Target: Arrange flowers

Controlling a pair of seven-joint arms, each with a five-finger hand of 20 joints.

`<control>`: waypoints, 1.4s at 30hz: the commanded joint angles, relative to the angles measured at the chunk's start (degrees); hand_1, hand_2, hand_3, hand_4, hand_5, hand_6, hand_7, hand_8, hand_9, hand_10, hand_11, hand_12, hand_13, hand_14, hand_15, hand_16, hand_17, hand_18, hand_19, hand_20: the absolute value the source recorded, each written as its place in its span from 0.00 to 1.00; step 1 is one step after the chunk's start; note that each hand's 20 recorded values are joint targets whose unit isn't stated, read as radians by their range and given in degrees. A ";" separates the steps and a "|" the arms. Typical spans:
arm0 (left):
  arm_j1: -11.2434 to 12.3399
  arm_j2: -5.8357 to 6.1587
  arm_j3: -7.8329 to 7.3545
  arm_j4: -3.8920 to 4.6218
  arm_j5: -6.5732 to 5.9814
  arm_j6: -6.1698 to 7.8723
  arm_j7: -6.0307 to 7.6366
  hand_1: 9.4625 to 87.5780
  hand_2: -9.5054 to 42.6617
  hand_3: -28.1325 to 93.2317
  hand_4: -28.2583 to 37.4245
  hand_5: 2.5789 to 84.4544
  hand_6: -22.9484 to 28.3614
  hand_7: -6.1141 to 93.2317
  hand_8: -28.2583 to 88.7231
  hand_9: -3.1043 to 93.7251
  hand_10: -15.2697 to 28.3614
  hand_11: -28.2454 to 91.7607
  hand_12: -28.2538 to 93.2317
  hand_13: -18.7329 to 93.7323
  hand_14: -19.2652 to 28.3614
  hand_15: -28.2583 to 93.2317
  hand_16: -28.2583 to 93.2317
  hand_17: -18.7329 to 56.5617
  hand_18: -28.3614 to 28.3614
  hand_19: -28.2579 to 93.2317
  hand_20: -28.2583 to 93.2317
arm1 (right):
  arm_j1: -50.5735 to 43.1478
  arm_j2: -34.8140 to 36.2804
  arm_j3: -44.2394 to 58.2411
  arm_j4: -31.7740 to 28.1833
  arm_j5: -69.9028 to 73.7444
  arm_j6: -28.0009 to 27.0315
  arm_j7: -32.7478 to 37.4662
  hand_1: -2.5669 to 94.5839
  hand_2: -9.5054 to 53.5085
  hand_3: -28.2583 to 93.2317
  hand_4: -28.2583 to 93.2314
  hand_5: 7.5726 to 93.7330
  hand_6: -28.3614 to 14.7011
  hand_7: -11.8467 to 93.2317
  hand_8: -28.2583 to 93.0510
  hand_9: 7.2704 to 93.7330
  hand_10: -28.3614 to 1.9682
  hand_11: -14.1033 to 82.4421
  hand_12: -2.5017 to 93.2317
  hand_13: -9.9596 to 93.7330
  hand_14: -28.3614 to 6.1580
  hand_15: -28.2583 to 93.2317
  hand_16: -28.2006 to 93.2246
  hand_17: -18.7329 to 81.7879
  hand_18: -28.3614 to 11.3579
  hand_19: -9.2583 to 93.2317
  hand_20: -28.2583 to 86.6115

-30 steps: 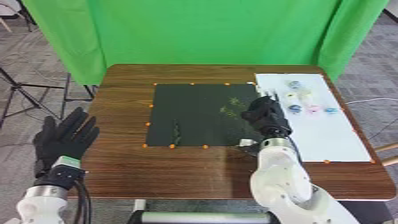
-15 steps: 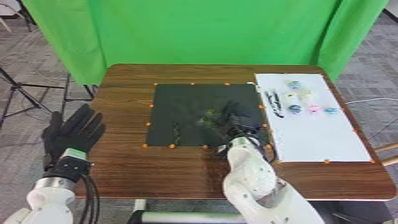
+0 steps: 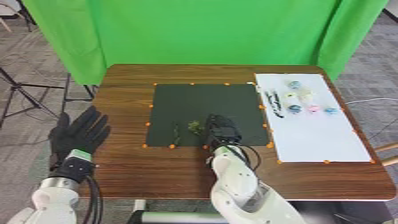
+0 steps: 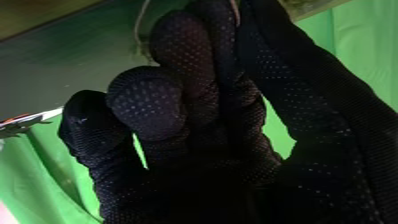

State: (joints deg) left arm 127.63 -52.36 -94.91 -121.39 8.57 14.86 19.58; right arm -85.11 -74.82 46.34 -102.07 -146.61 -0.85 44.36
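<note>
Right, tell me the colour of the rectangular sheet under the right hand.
Black or very dark grey: the dark rectangular sheet shows best in the head view.

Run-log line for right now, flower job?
right hand: green sprig held over black mat | left hand: open, table's left edge | flowers: on white sheet

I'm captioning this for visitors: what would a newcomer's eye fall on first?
Probably the bright green cloth curtain behind the brown wooden table. Next, the robot's black-gloved right hand over the dark rectangular mat, with a thin green sprig at its fingers. Then the small blue, pink and pale flowers on the white rectangular sheet at the table's right.
</note>
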 commanded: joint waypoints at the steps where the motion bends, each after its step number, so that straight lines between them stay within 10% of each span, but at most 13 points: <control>1: -0.73 -0.44 0.19 0.74 1.51 -0.69 -3.03 0.24 0.49 0.81 0.00 0.47 0.58 0.27 0.14 0.38 0.63 0.41 0.29 0.37 0.66 0.51 0.13 0.18 0.68 0.50 0.28 | -0.76 -2.66 0.05 4.54 -0.93 -1.86 1.76 0.55 0.00 0.84 0.06 0.77 0.60 0.54 0.39 0.85 0.52 0.55 0.54 0.84 0.51 0.78 0.53 0.67 0.07 1.00 0.64; 17: -1.94 -0.78 0.38 1.06 2.73 0.59 -5.66 0.24 0.49 0.81 0.00 0.47 0.57 0.27 0.14 0.38 0.63 0.41 0.29 0.37 0.65 0.51 0.13 0.18 0.68 0.50 0.28 | -1.84 -4.39 1.15 5.58 -0.39 -2.20 4.68 0.53 0.00 0.82 0.07 0.75 0.57 0.51 0.39 0.84 0.47 0.55 0.51 0.85 0.51 0.76 0.53 0.68 0.07 1.00 0.63; 34: -1.01 -0.31 0.62 1.18 1.20 -0.95 -2.41 0.24 0.43 0.80 0.00 0.50 0.52 0.28 0.13 0.38 0.62 0.42 0.29 0.37 0.64 0.51 0.13 0.18 0.67 0.49 0.28 | -1.82 -2.87 2.36 -0.76 0.58 -3.13 3.11 0.47 0.00 0.80 0.07 0.75 0.53 0.40 0.37 0.82 0.40 0.61 0.39 0.83 0.49 0.77 0.53 0.68 0.08 1.00 0.63; 42: -0.14 -0.53 0.32 0.83 0.70 -1.26 -0.95 0.23 0.43 0.81 0.00 0.48 0.55 0.27 0.14 0.37 0.62 0.41 0.29 0.36 0.65 0.51 0.13 0.18 0.67 0.49 0.28 | -1.05 -0.07 3.78 -3.33 -4.09 2.55 3.72 0.42 0.00 0.83 0.07 0.74 0.51 0.38 0.18 0.80 0.38 0.59 0.37 0.81 0.47 0.77 0.53 0.66 0.06 1.00 0.64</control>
State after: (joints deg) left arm 126.01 -52.67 -94.02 -120.06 9.83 14.41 17.39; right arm -86.09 -77.67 48.80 -103.66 -146.59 -3.12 47.13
